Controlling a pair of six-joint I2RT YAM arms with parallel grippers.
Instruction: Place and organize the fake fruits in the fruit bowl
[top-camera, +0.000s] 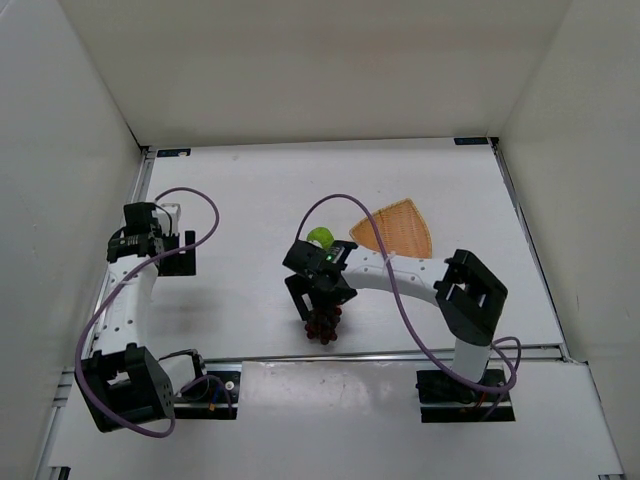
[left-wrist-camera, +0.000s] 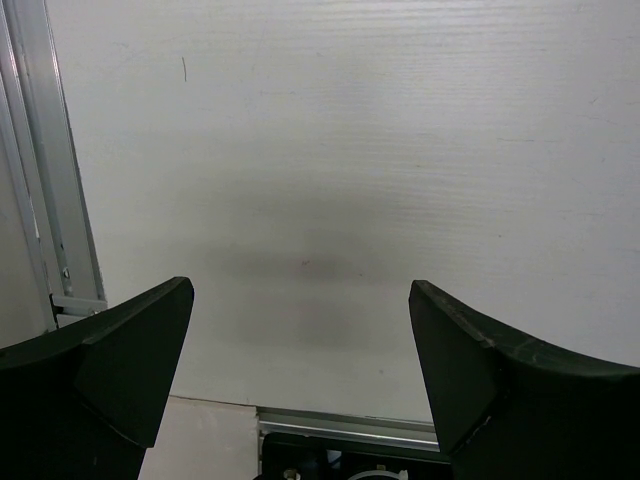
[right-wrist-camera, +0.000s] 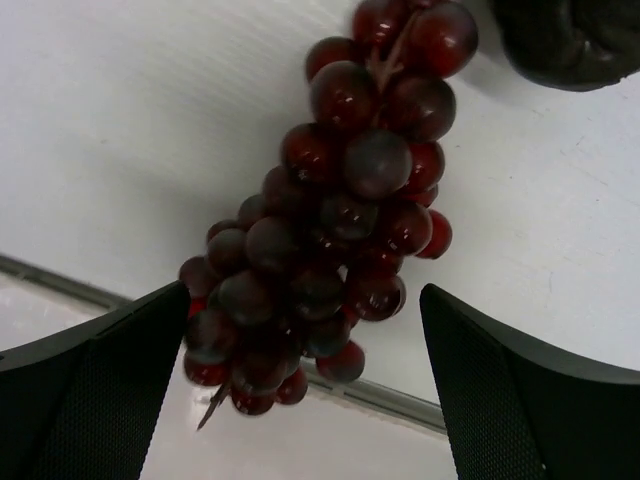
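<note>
Well to the left of the fruit bowl (top-camera: 395, 228), the left arm (top-camera: 128, 300) sat by the left wall of the counter (top-camera: 250, 190), its jaws spread wide over bare surface and holding nothing. Closer to the bowl, left of it and toward the arms' bases, the right arm (top-camera: 400, 280) reached across with jaws wide apart. The grape bunch (right-wrist-camera: 330, 240) lay on the counter between them, not yet gripped.

The step in hand looked to be the pickup of the grapes, and the bowl appeared empty from above. The green fruit (top-camera: 320, 238) rested just left of the bowl. A dark rounded object (right-wrist-camera: 570, 40) close by one end of the bunch was probably the purple-black fruit.

The next move would call for closing across the bunch's thick middle, lifting, then swinging right to the bowl while keeping clear of the green fruit. The grapes lay just beside the metal rail (top-camera: 350, 352) on the side away from the bowl, leaving little room there. The dark rounded object lay between bunch and bowl.
</note>
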